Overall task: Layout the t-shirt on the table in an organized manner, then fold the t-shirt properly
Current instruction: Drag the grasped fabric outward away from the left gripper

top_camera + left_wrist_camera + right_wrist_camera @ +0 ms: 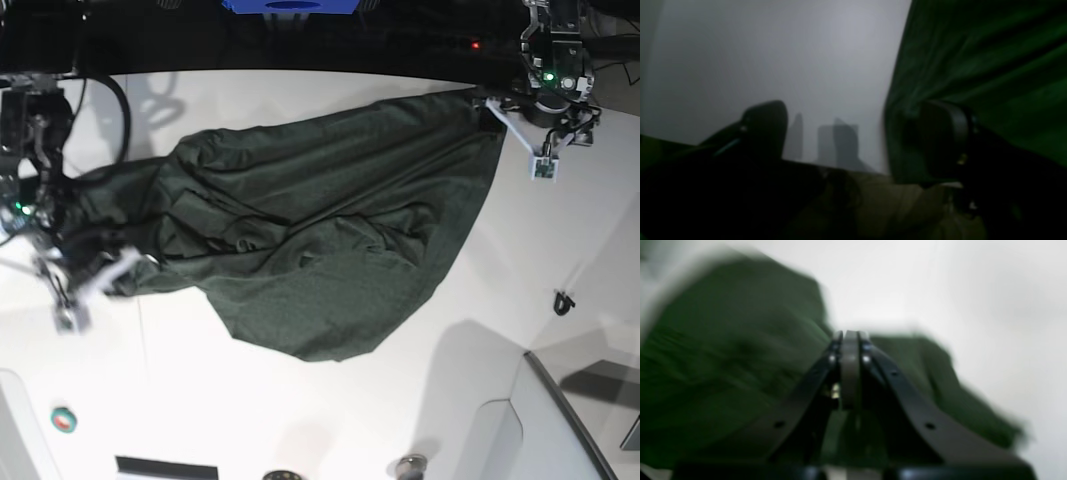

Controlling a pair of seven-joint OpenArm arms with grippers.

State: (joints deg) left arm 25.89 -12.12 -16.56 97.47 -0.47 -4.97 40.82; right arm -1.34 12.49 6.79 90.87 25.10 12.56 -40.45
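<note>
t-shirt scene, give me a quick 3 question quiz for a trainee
1. True or false: the t-shirt lies flat and smooth on the table.
2. Which pincer has its jaws together?
A. left pincer
B. right pincer
C. both
3. Fill in: in the base view, the small round green and red object sits near the ___ left corner of the picture.

Key:
1. False: it is spread out but wrinkled, with folds across its middle.
2. B: the right wrist view shows its jaws closed, with the cloth behind; the left wrist view shows its jaws apart, the cloth's edge at one finger.
3. bottom
</note>
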